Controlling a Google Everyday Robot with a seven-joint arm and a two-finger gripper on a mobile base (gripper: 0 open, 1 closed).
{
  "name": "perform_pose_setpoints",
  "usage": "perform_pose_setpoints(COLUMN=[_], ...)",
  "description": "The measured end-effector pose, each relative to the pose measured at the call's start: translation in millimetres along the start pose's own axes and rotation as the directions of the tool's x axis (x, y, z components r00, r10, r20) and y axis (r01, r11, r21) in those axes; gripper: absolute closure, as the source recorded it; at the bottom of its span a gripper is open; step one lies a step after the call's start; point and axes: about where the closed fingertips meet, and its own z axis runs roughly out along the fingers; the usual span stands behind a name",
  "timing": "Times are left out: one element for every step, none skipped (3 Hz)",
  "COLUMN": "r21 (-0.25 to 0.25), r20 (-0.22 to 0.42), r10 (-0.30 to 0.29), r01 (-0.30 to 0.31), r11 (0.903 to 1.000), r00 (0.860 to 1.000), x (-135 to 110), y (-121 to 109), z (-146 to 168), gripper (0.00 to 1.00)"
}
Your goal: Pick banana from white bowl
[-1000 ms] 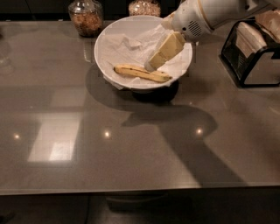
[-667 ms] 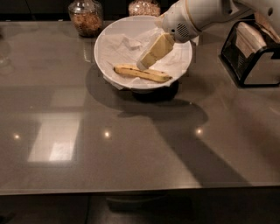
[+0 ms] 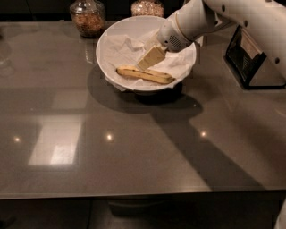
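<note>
The white bowl [image 3: 115, 32], lined with crumpled white paper, stands at the back middle of the grey table. The yellow banana [image 3: 145, 74] with brown spots lies across the bowl's near side. My gripper [image 3: 145, 65] reaches in from the upper right, its pale cream tip just above the banana's left half, close to it or touching it. The white arm [image 3: 232, 18] hides part of the bowl's right rim.
Two glass jars with brownish contents stand behind the bowl, one at the left [image 3: 87, 17] and one in the middle [image 3: 147, 7]. A black wire rack [image 3: 250, 58] stands at the right. The table's front edge [image 3: 134, 194] runs across the bottom.
My gripper has moved left and down inside the bowl, from over the banana's right part to over its left half. The banana has not moved.
</note>
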Motion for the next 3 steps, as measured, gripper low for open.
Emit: perform_pose_setpoints(r21=[-0.021, -0.027, -0.026], r20=[-0.034, -0.060, -0.083], r10=[0.030, 0.051, 0.069], r01=[-0.031, -0.053, -0.072], r11=[0.9993, 0.9982, 0.9971], r00=[0.999, 0.997, 0.994], x=[15.8, 28.5, 39.6], y=[0.9, -1.7, -5.7], z=[17.2, 28.8, 37.0], gripper=[0.40, 0.40, 0.40])
